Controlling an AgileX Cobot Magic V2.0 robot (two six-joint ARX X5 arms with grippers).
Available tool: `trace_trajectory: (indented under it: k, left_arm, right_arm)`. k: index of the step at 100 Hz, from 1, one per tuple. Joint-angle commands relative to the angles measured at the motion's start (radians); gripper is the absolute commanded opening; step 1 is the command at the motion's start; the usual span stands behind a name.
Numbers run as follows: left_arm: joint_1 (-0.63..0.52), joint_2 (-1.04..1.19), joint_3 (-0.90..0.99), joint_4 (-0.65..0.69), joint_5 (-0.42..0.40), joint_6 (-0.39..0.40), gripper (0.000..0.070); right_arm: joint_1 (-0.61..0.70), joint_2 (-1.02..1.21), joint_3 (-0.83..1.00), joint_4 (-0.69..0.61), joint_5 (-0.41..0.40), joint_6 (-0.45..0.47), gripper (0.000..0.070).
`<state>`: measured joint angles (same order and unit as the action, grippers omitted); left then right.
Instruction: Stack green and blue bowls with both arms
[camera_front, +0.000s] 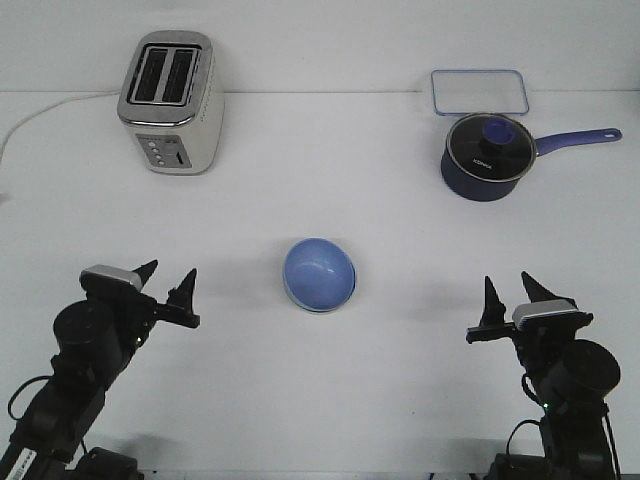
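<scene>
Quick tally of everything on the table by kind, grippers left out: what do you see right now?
Bowls: 1 in view, the blue bowl; no green bowl can be made out
Toaster: 1
Saucepan with glass lid: 1
Clear container: 1
Total: 4

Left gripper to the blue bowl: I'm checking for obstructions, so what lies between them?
Nothing. In the front view, only bare white table separates the open left gripper from the blue bowl.
</scene>
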<state>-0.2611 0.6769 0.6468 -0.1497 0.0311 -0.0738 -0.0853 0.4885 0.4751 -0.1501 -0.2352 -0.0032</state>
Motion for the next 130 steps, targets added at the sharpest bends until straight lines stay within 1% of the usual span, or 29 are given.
trace_trajectory:
  k: [1, 5, 8, 19, 60, 68, 71, 75, 79, 83, 88, 92, 94, 96, 97, 100, 130]
  left_arm:
    - [-0.002, -0.033, -0.035, 0.017, -0.003, -0.021, 0.0608]
    - [-0.002, -0.056, -0.061, 0.016, -0.006, -0.026, 0.0675]
    - [-0.002, -0.071, -0.076, 0.011, -0.006, -0.026, 0.0700]
    - [-0.002, -0.097, -0.104, 0.011, -0.009, -0.045, 0.0700]
    - [-0.002, -0.098, -0.104, 0.031, -0.009, -0.045, 0.0700]
    - [-0.002, -0.098, -0.104, 0.031, -0.009, -0.044, 0.0688]
    - [-0.002, -0.098, -0.104, 0.031, -0.009, -0.043, 0.0654]
    - [-0.002, -0.098, -0.104, 0.031, -0.009, -0.043, 0.0587]
    - [-0.002, -0.098, -0.104, 0.031, -0.009, -0.043, 0.0499]
    - [-0.002, -0.098, -0.104, 0.031, -0.009, -0.044, 0.0387]
    - [-0.002, -0.098, -0.104, 0.031, -0.009, -0.044, 0.0232]
    - [-0.002, -0.098, -0.104, 0.031, -0.009, -0.044, 0.0115]
    - [-0.002, -0.098, -0.104, 0.031, -0.009, -0.044, 0.0062]
    - [-0.002, -0.098, -0.104, 0.031, -0.009, -0.044, 0.0014]
    - [-0.002, -0.098, -0.104, 0.031, -0.009, -0.044, 0.0000]
    - [-0.002, -0.098, -0.104, 0.031, -0.009, -0.044, 0.0007]
    - [-0.002, -0.098, -0.104, 0.031, -0.009, -0.044, 0.0009]
  right_arm:
    - [0.001, 0.003, 0.000, 0.008, 0.000, 0.006, 0.0398]
    - [0.001, 0.003, 0.000, 0.008, 0.000, 0.006, 0.0398]
    - [0.001, 0.003, 0.000, 0.008, 0.000, 0.006, 0.0398]
    - [0.001, 0.003, 0.000, 0.008, 0.000, 0.006, 0.0398]
    - [0.001, 0.003, 0.000, 0.008, 0.000, 0.006, 0.0398]
    - [0.001, 0.003, 0.000, 0.008, 0.000, 0.006, 0.0397]
    - [0.001, 0.003, 0.000, 0.008, 0.000, 0.006, 0.0397]
    - [0.001, 0.003, 0.000, 0.008, 0.000, 0.006, 0.0396]
    - [0.001, 0.003, 0.000, 0.008, 0.000, 0.006, 0.0395]
    - [0.001, 0.003, 0.000, 0.008, 0.000, 0.006, 0.0369]
    - [0.001, 0.003, 0.000, 0.008, 0.000, 0.006, 0.0284]
    - [0.001, 0.003, 0.000, 0.008, 0.000, 0.006, 0.0186]
    - [0.001, 0.003, 0.000, 0.008, 0.000, 0.006, 0.0118]
    - [0.001, 0.003, 0.000, 0.008, 0.000, 0.006, 0.0081]
    - [0.001, 0.003, 0.000, 0.008, 0.000, 0.006, 0.0046]
    - [0.001, 0.003, 0.000, 0.008, 0.000, 0.006, 0.0000]
    - [0.001, 0.003, 0.000, 0.017, 0.000, 0.006, 0.0000]
